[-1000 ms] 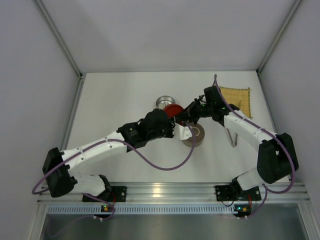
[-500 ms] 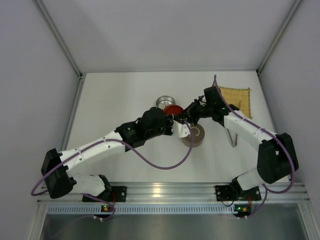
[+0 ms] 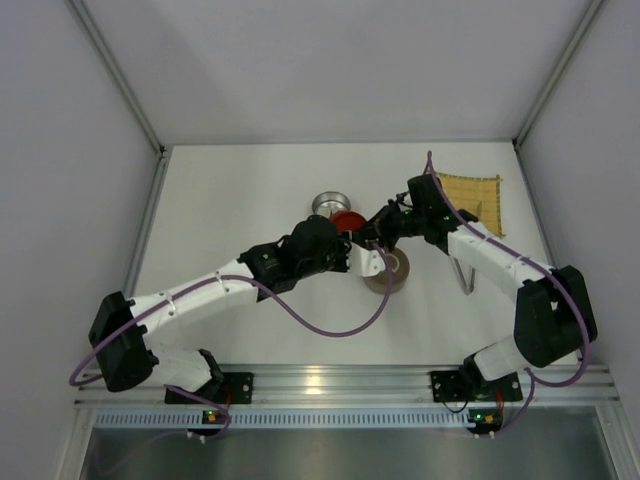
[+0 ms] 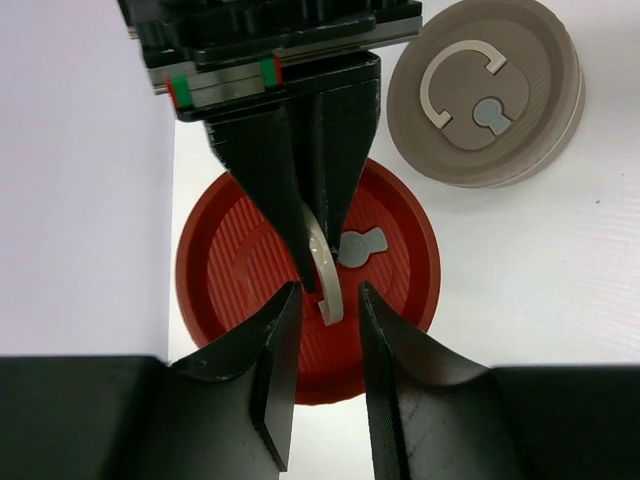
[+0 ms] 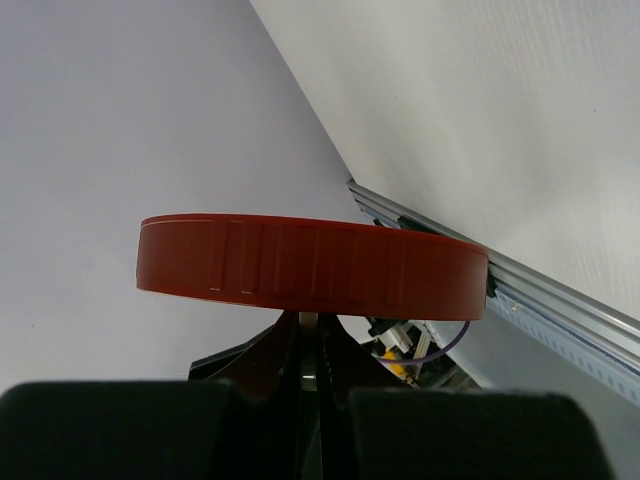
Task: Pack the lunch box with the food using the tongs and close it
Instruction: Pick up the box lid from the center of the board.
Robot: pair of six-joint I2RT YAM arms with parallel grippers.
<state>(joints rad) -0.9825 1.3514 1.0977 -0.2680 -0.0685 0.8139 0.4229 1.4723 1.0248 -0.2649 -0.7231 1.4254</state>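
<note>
Red ribbed lid (image 4: 225,270), grey-brown lid (image 4: 470,85), yellow woven mat (image 3: 468,189)

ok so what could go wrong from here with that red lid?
1. The right gripper pinches the red lid only by its thin ring handle, so the lid could swing or slip out.
2. The left gripper, open, flanks that same ring close to the right fingers. Closing could make them clash.
3. The grey lid lies close by, and a dropped red lid might hit it.
</note>
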